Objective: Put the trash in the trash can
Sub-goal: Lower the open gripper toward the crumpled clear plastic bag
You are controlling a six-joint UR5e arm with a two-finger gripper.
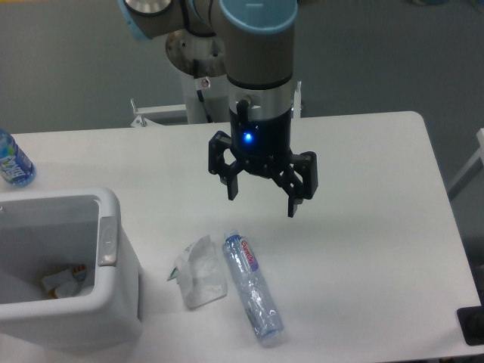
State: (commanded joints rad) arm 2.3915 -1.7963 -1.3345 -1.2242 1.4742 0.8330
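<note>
The gripper (262,198) hangs above the table (378,227), fingers spread apart, holding nothing. Step in hand, by my judgement: descend on one trash item. To do it well, centre the fingers across the bottle (252,287) at mid-body, square to its long axis, since crinkled plastic may slip. The bottle lies on its side at 6 o'clock from the fingers, apart from them. The wrapper (200,272) lies at 7 o'clock, just beside the bottle. The trash can (113,302) stands at 8 o'clock, well apart; some items lie inside it.
</note>
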